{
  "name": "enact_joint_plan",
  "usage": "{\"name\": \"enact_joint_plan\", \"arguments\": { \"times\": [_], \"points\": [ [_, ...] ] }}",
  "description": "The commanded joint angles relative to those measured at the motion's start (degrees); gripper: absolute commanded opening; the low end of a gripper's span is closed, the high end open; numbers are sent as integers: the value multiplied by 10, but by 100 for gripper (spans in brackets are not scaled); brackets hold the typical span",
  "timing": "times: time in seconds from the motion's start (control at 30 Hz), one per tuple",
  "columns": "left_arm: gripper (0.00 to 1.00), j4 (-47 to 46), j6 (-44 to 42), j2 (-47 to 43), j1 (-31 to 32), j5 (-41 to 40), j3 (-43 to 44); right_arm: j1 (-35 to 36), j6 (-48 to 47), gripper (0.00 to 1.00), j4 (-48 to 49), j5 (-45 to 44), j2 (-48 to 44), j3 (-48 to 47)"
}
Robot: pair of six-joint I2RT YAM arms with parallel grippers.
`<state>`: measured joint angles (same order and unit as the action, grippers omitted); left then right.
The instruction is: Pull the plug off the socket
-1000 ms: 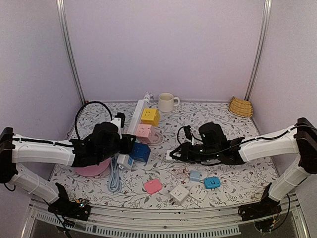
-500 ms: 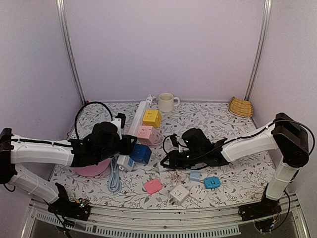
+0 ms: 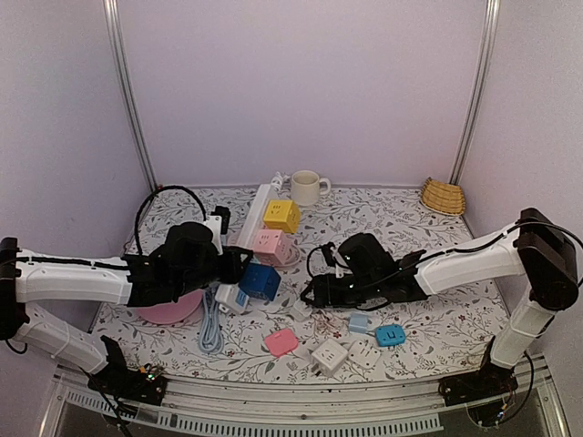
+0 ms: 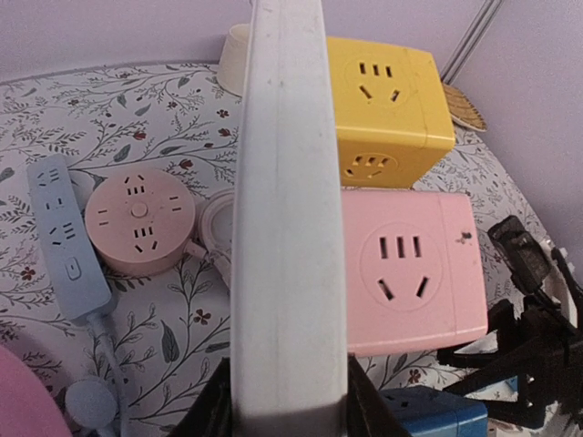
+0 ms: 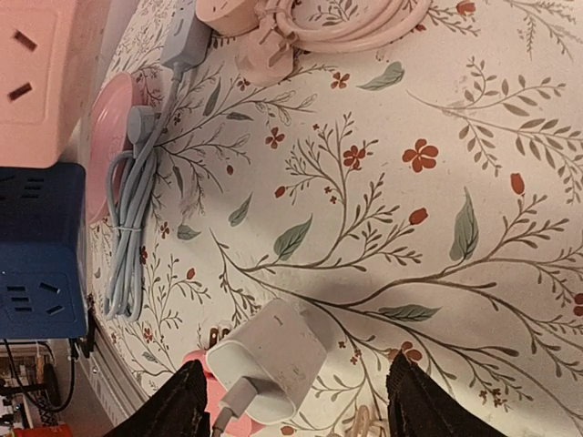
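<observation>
Judging by the small white square plug (image 5: pixel 271 357) falling prongs-bare toward the floral tablecloth (image 5: pixel 364 209) between the right gripper's (image 5: pixel 299 405) spread jaws, I'd lift that arm straight up without nudging it, while the left gripper (image 4: pixel 290 410) clamps the long white plastic power strip (image 4: pixel 287 182) steady.

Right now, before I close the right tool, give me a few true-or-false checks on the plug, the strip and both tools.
1. The left tool is clamped on the white power strip. True.
2. The right tool is open, with the white plug between its fingers. True.
3. The white plug is seated in a socket. False: it is falling loose toward the table, prongs bare.
4. The mug lies tipped over. False: it stands upright.
</observation>
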<state>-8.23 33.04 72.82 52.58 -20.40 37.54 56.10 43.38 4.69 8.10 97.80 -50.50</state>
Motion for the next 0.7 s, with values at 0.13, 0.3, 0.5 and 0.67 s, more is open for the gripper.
{"name": "enact_joint_plan", "arguments": {
  "times": [0.13,0.3,0.5,0.67],
  "points": [
    [0,-111,5,-28,-3,5,22,0,-26,75,-76,-82,-88,-5],
    [0,-120,1,-27,-3,20,20,0,-25,81,-82,-91,-134,-4],
    [0,-137,-1,-22,0,56,17,-5,-13,93,-60,-99,-188,-4],
    [0,-160,-9,-10,12,90,15,-24,5,99,-16,-86,-222,14]
  ]
}}
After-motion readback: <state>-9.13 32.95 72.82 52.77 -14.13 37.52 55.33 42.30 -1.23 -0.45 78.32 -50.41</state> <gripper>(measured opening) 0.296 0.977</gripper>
